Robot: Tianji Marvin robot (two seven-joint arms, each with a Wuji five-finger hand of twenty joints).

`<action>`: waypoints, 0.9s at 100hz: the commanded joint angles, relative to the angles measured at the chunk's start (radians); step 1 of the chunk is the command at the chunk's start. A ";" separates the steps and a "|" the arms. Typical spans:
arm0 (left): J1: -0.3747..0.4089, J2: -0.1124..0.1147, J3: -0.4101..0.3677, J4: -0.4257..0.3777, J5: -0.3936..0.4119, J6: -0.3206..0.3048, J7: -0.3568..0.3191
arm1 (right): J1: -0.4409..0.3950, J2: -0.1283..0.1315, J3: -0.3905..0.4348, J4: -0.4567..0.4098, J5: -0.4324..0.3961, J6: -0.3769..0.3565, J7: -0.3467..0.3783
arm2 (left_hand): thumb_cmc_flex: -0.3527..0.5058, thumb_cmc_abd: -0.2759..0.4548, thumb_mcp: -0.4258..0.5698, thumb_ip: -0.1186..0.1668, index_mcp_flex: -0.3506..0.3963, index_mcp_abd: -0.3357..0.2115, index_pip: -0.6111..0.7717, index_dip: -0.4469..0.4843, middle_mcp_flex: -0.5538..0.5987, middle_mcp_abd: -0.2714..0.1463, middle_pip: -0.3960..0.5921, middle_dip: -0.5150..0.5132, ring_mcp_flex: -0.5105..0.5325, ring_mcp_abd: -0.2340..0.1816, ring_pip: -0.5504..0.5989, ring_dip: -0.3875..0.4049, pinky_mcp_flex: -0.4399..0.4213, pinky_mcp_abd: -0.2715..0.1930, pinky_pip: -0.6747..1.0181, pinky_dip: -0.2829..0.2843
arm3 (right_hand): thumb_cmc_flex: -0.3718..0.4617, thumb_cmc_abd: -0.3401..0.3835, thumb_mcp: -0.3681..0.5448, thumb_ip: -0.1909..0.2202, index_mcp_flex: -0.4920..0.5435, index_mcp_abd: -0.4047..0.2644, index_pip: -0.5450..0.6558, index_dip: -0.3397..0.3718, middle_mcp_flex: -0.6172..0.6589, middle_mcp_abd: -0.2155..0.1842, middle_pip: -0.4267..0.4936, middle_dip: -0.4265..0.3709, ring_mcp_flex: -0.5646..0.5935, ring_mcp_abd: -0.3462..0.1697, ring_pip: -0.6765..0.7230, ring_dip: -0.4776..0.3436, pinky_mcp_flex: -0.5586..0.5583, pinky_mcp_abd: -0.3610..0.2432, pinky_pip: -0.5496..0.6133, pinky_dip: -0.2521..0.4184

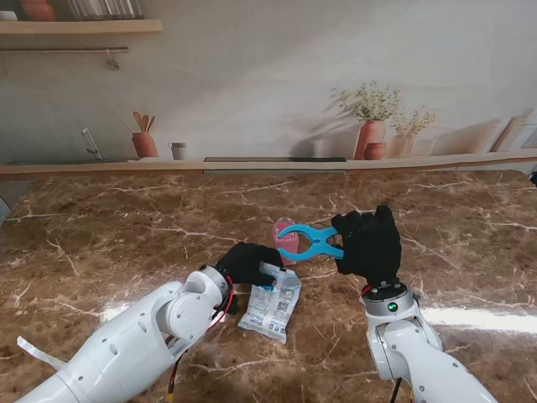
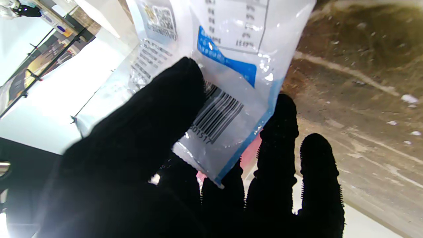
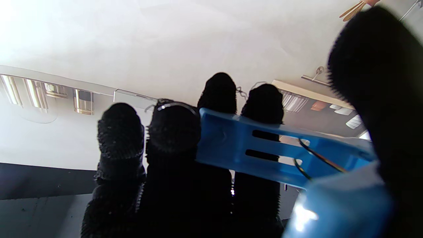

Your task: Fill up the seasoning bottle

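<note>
A clear seasoning bag (image 1: 273,306) with blue print and a barcode lies tilted at the table's middle, its upper end between my left hand's still-open fingers. In the left wrist view my thumb is over the bag (image 2: 228,66), not yet closed on it. A pinkish seasoning bottle (image 1: 284,239) stands just beyond that hand, partly hidden. My right hand (image 1: 369,245) is shut on a blue clip (image 1: 310,242), whose curved jaws show in front of the bottle. In the right wrist view the blue clip (image 3: 264,148) crosses my black fingers (image 3: 218,96).
The brown marble table (image 1: 109,227) runs to a raised ledge (image 1: 268,164) at the back. The wall behind is a printed backdrop of a shelf, pots and plants.
</note>
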 commanded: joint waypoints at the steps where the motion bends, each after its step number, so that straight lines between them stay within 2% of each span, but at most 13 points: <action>1: 0.002 -0.010 -0.001 0.017 0.010 -0.017 0.030 | -0.003 -0.003 -0.003 0.005 0.006 0.000 0.012 | 0.054 0.014 0.058 0.004 0.045 -0.065 0.034 -0.017 0.010 -0.015 -0.010 0.011 0.062 -0.002 0.049 0.019 0.030 0.010 0.041 0.019 | 0.103 0.125 0.057 0.035 0.173 -0.138 0.356 0.168 0.196 -0.120 0.564 0.086 0.005 -0.073 -0.008 0.025 -0.012 0.010 -0.009 0.024; 18: 0.004 -0.010 -0.004 0.025 0.078 -0.064 0.097 | 0.000 -0.004 -0.007 0.009 0.009 0.005 0.010 | 0.046 0.010 0.080 0.005 0.097 -0.075 0.017 -0.044 0.016 -0.022 -0.021 0.034 0.083 -0.007 0.065 0.031 0.047 0.001 0.067 0.004 | 0.104 0.125 0.057 0.035 0.173 -0.138 0.356 0.169 0.196 -0.120 0.564 0.086 0.005 -0.073 -0.008 0.025 -0.012 0.010 -0.009 0.024; 32: -0.008 -0.008 0.009 0.065 0.118 -0.194 0.138 | 0.001 -0.004 -0.009 0.009 0.009 0.006 0.015 | 0.034 0.025 0.101 0.007 0.066 -0.080 0.078 -0.082 -0.008 -0.026 -0.008 0.068 0.053 -0.013 0.076 0.064 0.031 0.031 0.085 0.009 | 0.103 0.126 0.057 0.035 0.173 -0.138 0.355 0.170 0.196 -0.120 0.564 0.086 0.005 -0.073 -0.008 0.025 -0.012 0.010 -0.009 0.024; 40: -0.023 -0.007 0.027 0.099 0.166 -0.257 0.176 | 0.002 -0.005 -0.010 0.010 0.010 0.008 0.015 | 0.026 0.018 0.129 0.008 0.070 -0.088 0.125 -0.136 -0.018 -0.038 0.018 0.065 0.052 -0.026 0.079 0.102 0.036 0.022 0.094 0.023 | 0.103 0.127 0.055 0.035 0.172 -0.140 0.355 0.170 0.196 -0.120 0.564 0.086 0.005 -0.073 -0.008 0.025 -0.012 0.010 -0.010 0.024; 43: -0.028 -0.004 0.032 0.106 0.176 -0.276 0.176 | 0.003 -0.005 -0.011 0.011 0.011 0.009 0.014 | 0.030 0.015 0.133 0.009 0.072 -0.086 0.151 -0.175 -0.022 -0.041 0.026 0.062 0.051 -0.026 0.068 0.117 0.034 0.018 0.093 0.022 | 0.103 0.128 0.056 0.036 0.170 -0.140 0.356 0.171 0.196 -0.120 0.564 0.086 0.005 -0.073 -0.008 0.025 -0.012 0.010 -0.010 0.024; 50: -0.036 0.003 0.043 0.118 0.188 -0.314 0.165 | 0.004 -0.005 -0.011 0.012 0.011 0.012 0.013 | 0.039 0.015 0.135 0.011 0.089 -0.081 0.157 -0.203 -0.026 -0.041 0.032 0.064 0.046 -0.023 0.060 0.124 0.029 0.014 0.088 0.021 | 0.103 0.129 0.055 0.036 0.168 -0.140 0.357 0.174 0.196 -0.120 0.564 0.086 0.005 -0.073 -0.008 0.025 -0.012 0.010 -0.010 0.024; 70: -0.047 0.018 0.058 0.124 0.234 -0.349 0.158 | 0.005 -0.005 -0.011 0.013 0.011 0.014 0.015 | 0.048 0.012 0.133 0.012 0.162 -0.078 0.151 -0.293 -0.030 -0.042 0.036 0.067 0.038 -0.021 0.032 0.138 0.022 0.011 0.077 0.013 | 0.104 0.130 0.054 0.036 0.169 -0.141 0.354 0.180 0.196 -0.120 0.564 0.085 0.005 -0.073 -0.008 0.025 -0.012 0.010 -0.010 0.025; 90: -0.054 0.041 0.070 0.118 0.274 -0.360 0.122 | 0.008 -0.005 -0.012 0.014 0.009 0.018 0.016 | 0.070 0.065 0.091 0.005 0.294 -0.054 0.067 -0.422 -0.074 -0.050 0.035 0.087 -0.031 -0.026 -0.026 0.142 -0.021 -0.015 0.041 -0.008 | 0.103 0.131 0.053 0.036 0.169 -0.142 0.352 0.184 0.196 -0.120 0.564 0.085 0.004 -0.072 -0.009 0.025 -0.014 0.010 -0.011 0.024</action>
